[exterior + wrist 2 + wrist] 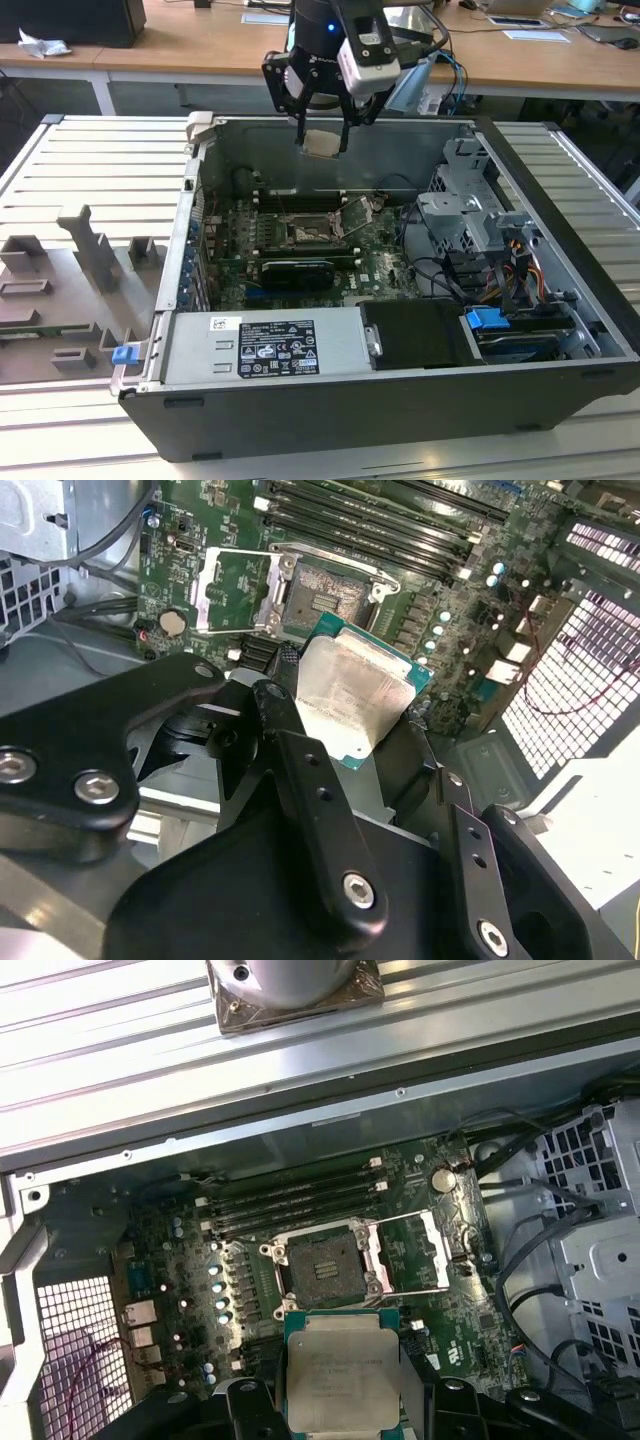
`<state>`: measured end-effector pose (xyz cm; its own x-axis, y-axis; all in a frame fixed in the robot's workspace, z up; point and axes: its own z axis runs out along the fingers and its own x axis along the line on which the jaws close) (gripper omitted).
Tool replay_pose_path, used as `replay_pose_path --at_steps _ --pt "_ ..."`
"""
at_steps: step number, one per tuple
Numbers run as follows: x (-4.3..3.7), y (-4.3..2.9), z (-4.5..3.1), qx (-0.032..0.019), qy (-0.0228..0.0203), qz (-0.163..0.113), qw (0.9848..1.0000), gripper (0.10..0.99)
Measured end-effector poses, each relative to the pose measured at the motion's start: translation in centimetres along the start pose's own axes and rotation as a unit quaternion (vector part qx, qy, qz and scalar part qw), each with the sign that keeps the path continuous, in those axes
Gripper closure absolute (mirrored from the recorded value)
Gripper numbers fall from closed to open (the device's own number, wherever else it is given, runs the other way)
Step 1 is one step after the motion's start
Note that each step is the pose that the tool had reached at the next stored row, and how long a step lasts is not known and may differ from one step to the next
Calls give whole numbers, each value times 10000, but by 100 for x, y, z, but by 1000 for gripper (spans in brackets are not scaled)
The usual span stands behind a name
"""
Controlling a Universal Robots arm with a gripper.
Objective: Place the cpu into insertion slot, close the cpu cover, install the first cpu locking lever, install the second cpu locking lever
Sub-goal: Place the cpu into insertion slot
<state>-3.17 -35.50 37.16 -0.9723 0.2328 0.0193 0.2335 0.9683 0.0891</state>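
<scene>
Ext. view, gripper: gripper (322, 135) hangs over the open PC case (300, 420), pinching the cpu (322, 143) by two opposite edges.
Ext. view, slot: insertion slot (305, 232) on the green board, well below the cpu; cpu cover (358, 215) swung open, just beside it twd the exterior view's right.
Second wrist view, gripper: black fingers (300, 770) closed only to cpu (350, 695) width, pale face showing btwn them.
First wrist view, cpu: cpu (343, 1370) clear of the insertion slot (325, 1265); slot bare, cpu cover (415, 1250) open alongside.
</scene>
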Motion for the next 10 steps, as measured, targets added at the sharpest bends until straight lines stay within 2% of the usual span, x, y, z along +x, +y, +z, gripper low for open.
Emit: replay_pose_path --at_steps 10 --pt "0 0 1 -3 -16 178 9998 541"
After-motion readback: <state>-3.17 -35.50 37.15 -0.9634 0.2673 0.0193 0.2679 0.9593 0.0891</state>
